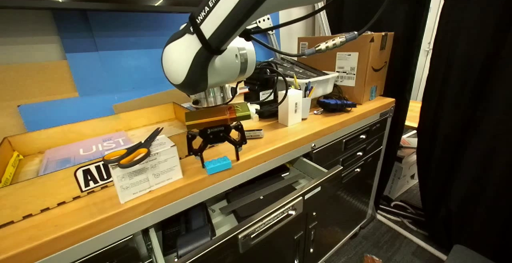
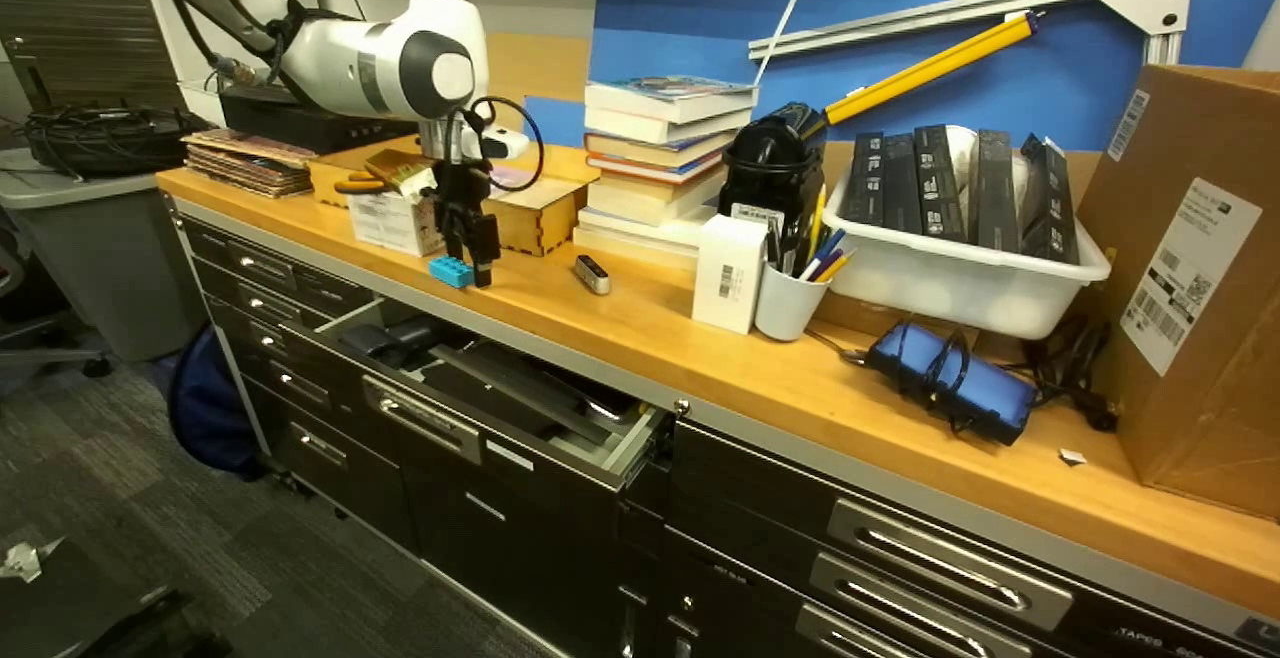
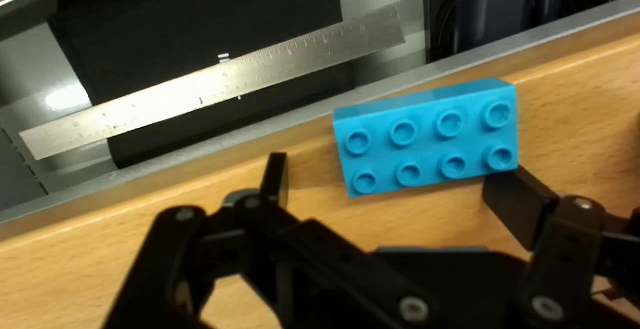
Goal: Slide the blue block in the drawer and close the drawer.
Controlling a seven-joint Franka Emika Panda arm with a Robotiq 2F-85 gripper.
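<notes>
Wrist view: the blue block (image 3: 430, 144) is studded (two rows of four), the gripper (image 3: 390, 174) spread wide.

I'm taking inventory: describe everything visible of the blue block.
The blue block is light blue, rectangular, plastic-looking, with eight hollow studs in two rows of four. It lies flat, studs up, on the wooden worktop near its front edge, by the open drawer. The open gripper is beside it; contact is unclear.
</notes>
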